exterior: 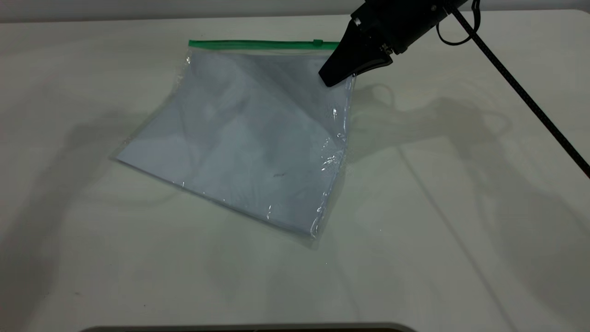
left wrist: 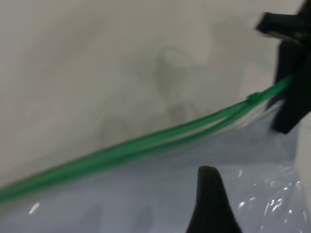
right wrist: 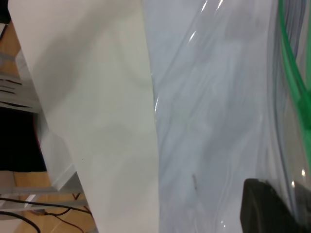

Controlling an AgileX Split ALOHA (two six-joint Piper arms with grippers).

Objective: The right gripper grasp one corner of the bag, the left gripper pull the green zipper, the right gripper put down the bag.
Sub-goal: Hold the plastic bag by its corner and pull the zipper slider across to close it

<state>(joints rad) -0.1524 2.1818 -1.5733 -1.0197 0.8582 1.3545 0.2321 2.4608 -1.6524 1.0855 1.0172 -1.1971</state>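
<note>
**Q:** The bag (exterior: 239,138): where does it lie, and why does it sit at a slant?

**A:** It rests on the white table (exterior: 461,230) by its near edge, while the far edge carrying the green zipper (exterior: 258,44) is raised. The right gripper (exterior: 339,76) stands at the corner (exterior: 343,64) where the strip ends, its black jaws closed together over the plastic there. Lifting one corner appears to stretch the strip taut, which would give the slider tab (exterior: 317,43) something to run against.

**Q:** How is the zipper itself?

**A:** In the left wrist view the two green tracks (left wrist: 146,145) stand slightly apart along most of their length and meet only at the tab (left wrist: 252,97), which sits just beside the right gripper (left wrist: 291,73). Judged from this, the mouth is largely open and the pull to close it has not yet begun.

**Q:** And the left gripper?

**A:** Only one black fingertip (left wrist: 210,204) shows, over the clear film and apart from the strip. It is absent from the exterior view. Its fingers are spread wide; nothing is seen in its hold.

**Q:** What remains?

**A:** Probably drawing the tab along the strip with the left gripper to shut the bag, then lowering the held corner to the table and releasing it. The white sheets (right wrist: 214,121) inside lie loose, so a shut zipper would keep them from sliding out.
</note>
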